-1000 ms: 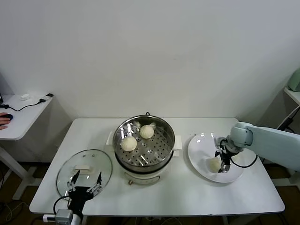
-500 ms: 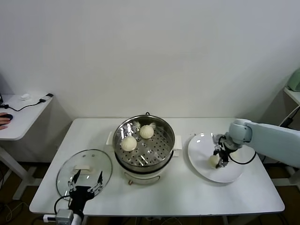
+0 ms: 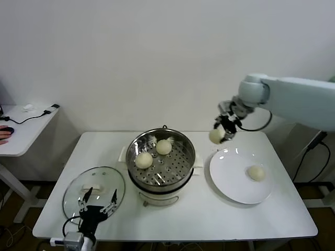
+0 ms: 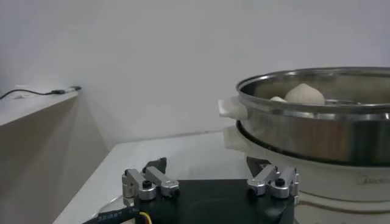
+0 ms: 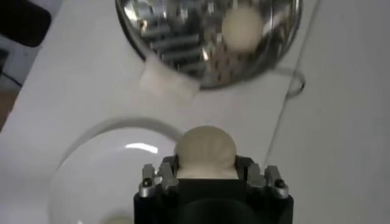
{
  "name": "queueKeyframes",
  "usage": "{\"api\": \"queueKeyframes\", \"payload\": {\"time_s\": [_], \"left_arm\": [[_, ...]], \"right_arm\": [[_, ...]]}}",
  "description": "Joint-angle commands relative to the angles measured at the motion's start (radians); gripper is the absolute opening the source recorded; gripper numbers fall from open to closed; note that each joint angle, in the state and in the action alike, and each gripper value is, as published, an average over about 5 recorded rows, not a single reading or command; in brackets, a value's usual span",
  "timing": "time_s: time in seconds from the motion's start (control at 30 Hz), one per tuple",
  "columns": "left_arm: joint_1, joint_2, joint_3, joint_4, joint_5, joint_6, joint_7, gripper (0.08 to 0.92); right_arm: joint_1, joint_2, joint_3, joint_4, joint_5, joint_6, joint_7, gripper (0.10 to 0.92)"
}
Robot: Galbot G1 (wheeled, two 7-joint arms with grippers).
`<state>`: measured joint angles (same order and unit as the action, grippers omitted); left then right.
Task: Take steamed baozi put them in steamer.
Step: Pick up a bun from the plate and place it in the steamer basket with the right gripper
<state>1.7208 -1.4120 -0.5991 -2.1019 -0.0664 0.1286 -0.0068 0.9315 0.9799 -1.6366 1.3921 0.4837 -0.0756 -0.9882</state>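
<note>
Right end effector (image 3: 224, 129) above plate (image 3: 230, 180)

The steamer (image 4: 317, 122) runs off the left wrist view's edge; its buns (image 4: 304, 94) show only tops above the rim; the plate (image 5: 91, 176) is out of view.

Plain white wall (image 3: 157, 57) behind, evenly lit. White rectangular table (image 3: 178, 219) in the middle, legs partly visible. Smaller white side desk (image 3: 21, 137) off the left edge, black cable (image 3: 36, 116) trailing across it. Dark floor (image 3: 15, 219) below.
</note>
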Motion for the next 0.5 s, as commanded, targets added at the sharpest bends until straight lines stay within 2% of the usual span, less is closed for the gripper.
{"api": "queueKeyframes", "payload": {"time_s": [0.03, 0.23, 0.5], "left_arm": [[0.001, 0.000, 0.003, -0.001, 0.001, -0.001, 0.000, 0.823], [0.003, 0.000, -0.002, -0.001, -0.001, -0.002, 0.000, 0.823], [0.005, 0.002, -0.008, 0.005, -0.004, -0.006, -0.001, 0.823]], "right_arm": [[0.090, 0.256, 0.069, 0.154, -0.094, 0.290, -0.028, 0.619], [-0.050, 0.314, 0.083, 0.179, -0.271, 0.430, -0.015, 0.619], [-0.191, 0.346, 0.062, 0.099, -0.392, 0.479, 0.020, 0.619]]}}
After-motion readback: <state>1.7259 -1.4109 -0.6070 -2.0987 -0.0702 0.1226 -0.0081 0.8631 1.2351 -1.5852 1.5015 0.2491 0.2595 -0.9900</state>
